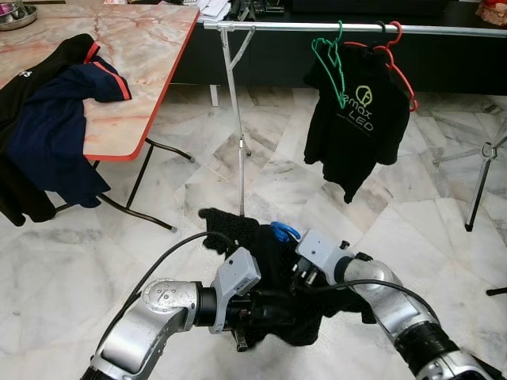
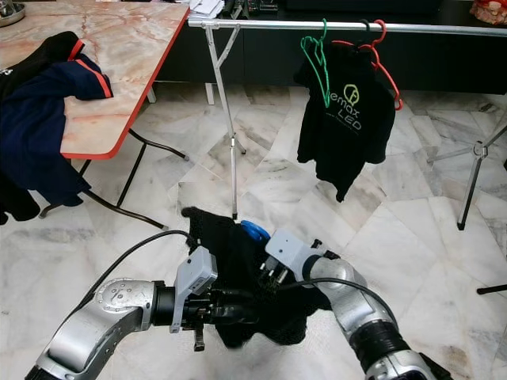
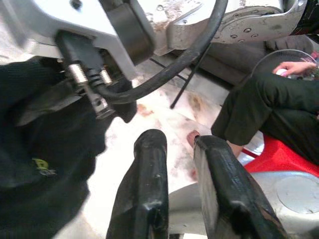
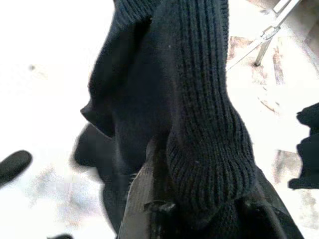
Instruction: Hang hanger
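Closest to me, both arms are pulled in low in front of the body with a black printed T-shirt bunched up between them. My right end effector (image 4: 199, 209) is clenched on a ribbed fold of that T-shirt; the wrist cam is basically all black knit draped over the fingers. The left end effector (image 3: 182, 189) comes in from the other side, and its wrist cam shows the two fingers (image 3: 144, 184) slightly apart with nothing between them, so it's released, just sitting next to the fabric. From the head cam it looks pressed up against the T-shirt, but I can't tell if it's actually touching.

The blue hanger (image 1: 283, 232) is poking out of the top of the T-shirt bundle, just beside the right wrist. Only its curved bit shows; the rest is buried in the knit.

In the left wrist cam there's also a person sitting nearby, a dark trouser leg over something red.

Further out, the marble floor (image 1: 198, 182), then on my left a surface (image 1: 135, 71) with a red edge and dark clothes (image 1: 47, 134) slumped over its near corner.

Farthest back is the clothes rail (image 1: 301, 26) on its thin stand. A green hanger (image 1: 329, 59) hangs empty on it, and right beside that are an empty red hanger (image 1: 392, 59) and a black one carrying a black T-shirt (image 1: 356, 127) with a printed logo.
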Tool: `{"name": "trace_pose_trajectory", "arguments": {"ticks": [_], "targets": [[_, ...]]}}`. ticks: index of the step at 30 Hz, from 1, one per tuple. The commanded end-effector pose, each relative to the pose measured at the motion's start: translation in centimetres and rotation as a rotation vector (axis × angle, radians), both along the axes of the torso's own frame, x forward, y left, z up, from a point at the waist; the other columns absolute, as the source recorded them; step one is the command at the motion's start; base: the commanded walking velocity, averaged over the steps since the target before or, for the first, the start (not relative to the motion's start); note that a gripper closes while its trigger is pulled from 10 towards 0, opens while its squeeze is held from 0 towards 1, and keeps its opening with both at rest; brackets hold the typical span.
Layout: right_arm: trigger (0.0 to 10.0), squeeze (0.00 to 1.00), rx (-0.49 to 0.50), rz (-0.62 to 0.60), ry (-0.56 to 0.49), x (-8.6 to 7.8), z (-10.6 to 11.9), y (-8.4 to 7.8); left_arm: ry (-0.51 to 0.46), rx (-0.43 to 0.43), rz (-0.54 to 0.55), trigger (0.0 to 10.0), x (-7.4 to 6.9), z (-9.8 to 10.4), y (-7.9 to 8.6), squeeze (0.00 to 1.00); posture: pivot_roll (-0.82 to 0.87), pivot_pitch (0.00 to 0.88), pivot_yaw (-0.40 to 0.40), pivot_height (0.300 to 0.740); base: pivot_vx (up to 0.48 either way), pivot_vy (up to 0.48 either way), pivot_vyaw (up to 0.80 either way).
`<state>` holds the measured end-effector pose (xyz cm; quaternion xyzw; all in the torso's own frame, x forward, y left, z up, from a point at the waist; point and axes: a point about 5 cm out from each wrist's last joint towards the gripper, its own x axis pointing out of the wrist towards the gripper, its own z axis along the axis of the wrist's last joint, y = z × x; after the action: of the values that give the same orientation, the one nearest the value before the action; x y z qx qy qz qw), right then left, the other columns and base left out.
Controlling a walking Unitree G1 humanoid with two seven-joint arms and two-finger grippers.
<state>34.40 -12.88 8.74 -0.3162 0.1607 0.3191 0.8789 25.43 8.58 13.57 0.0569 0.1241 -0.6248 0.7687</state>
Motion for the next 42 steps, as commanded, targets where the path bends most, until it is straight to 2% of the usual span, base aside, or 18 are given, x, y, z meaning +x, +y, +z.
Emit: {"name": "trace_pose_trajectory", "arguments": {"ticks": [1,4,7,11,14,18,20,21,22,23,24,25,28,35,39,42], "targets": [[0.0,0.0,0.026,0.004,-0.025,0.2,0.3,-0.2,-0.006,-0.002,-0.007,10.0,-0.4,0.3,-0.2,1.0,-0.05,0.227,-0.014,0.74,0.0,0.0,0.0],[0.0,0.0,0.02,0.032,-0.036,0.2,0.4,-0.6,-0.011,0.012,0.013,10.0,-0.2,0.3,0.4,1.0,-0.05,0.23,-0.015,0.74,0.0,0.0,0.0],[0.0,0.0,0.003,0.138,-0.03,-0.4,0.2,-1.7,-0.014,0.046,0.03,10.0,-0.2,0.2,1.8,1.0,-0.05,0.231,-0.018,0.74,0.0,0.0,0.0],[0.0,0.0,-0.062,0.241,0.02,-1.3,-0.5,-2.7,-0.015,0.067,0.036,10.0,-0.2,0.2,2.4,1.0,-0.05,0.23,-0.021,0.74,0.0,0.0,0.0],[0.0,0.0,-0.057,0.351,0.082,-2.4,-0.9,-3.6,-0.02,0.123,0.029,10.0,-0.2,-0.3,3.1,1.0,-0.05,0.229,-0.022,0.74,0.0,0.0,0.0],[0.0,0.0,-0.092,0.441,0.157,-3.4,-1.6,-4.7,-0.028,0.186,0.005,10.0,-0.3,-1.1,3.2,1.0,-0.05,0.222,-0.021,0.74,0.0,0.0,0.0],[0.0,0.0,-0.097,0.47,0.175,-3.6,-1.7,-4.7,-0.045,0.239,0.013,10.0,0.1,-1.6,3.2,1.0,-0.05,0.217,-0.022,0.74,0.0,0.0,0.0],[0.0,0.0,-0.097,0.47,0.175,-3.6,-1.7,-4.7,-0.045,0.239,0.013,10.0,0.1,-1.6,3.2,1.0,-0.05,0.217,-0.022,0.74,0.0,0.0,0.0],[0.0,0.0,-0.091,0.495,0.18,-3.7,-1.7,-4.5,-0.091,0.268,0.025,10.0,0.5,-1.8,3.0,1.0,-0.05,0.215,-0.022,0.74,0.0,0.0,0.0],[0.0,0.0,-0.073,0.518,0.189,-3.8,-1.6,-4.1,-0.125,0.269,0.073,10.0,1.2,-1.9,2.8,0.07,-0.05,0.213,-0.022,0.74,0.0,0.0,0.0],[0.0,0.0,-0.073,0.518,0.189,-3.8,-1.6,-4.1,-0.125,0.269,0.073,10.0,1.2,-1.9,2.8,0.07,-0.05,0.213,-0.022,0.74,0.0,0.0,0.0],[0.0,0.0,-0.06,0.536,0.191,-3.8,-1.6,-3.8,-0.122,0.238,0.109,10.0,1.7,-1.7,2.6,0.0,-0.05,0.209,-0.022,0.74,0.0,0.0,0.0],[0.0,0.0,-0.073,0.547,0.188,-3.8,-1.7,-3.5,-0.121,0.199,0.129,10.0,2.0,-1.3,2.4,0.0,-0.04,0.204,-0.021,0.74,0.0,0.0,0.0],[0.0,0.0,-0.052,0.584,0.187,-3.9,-1.7,-2.7,-0.1,0.203,0.081,10.0,1.6,-2.1,1.5,0.0,-0.05,0.199,-0.019,0.74,0.0,0.0,0.0],[0.0,0.0,-0.037,0.597,0.177,-3.9,-1.4,-2.5,-0.116,0.225,0.101,10.0,1.9,-2.5,1.5,0.0,-0.05,0.205,-0.021,0.74,0.0,0.0,0.0],[0.0,0.0,-0.028,0.603,0.17,-3.7,-1.1,-2.4,-0.104,0.208,0.093,10.0,1.9,-2.6,1.0,0.0,-0.05,0.211,-0.023,0.74,0.0,0.0,0.0]]}}
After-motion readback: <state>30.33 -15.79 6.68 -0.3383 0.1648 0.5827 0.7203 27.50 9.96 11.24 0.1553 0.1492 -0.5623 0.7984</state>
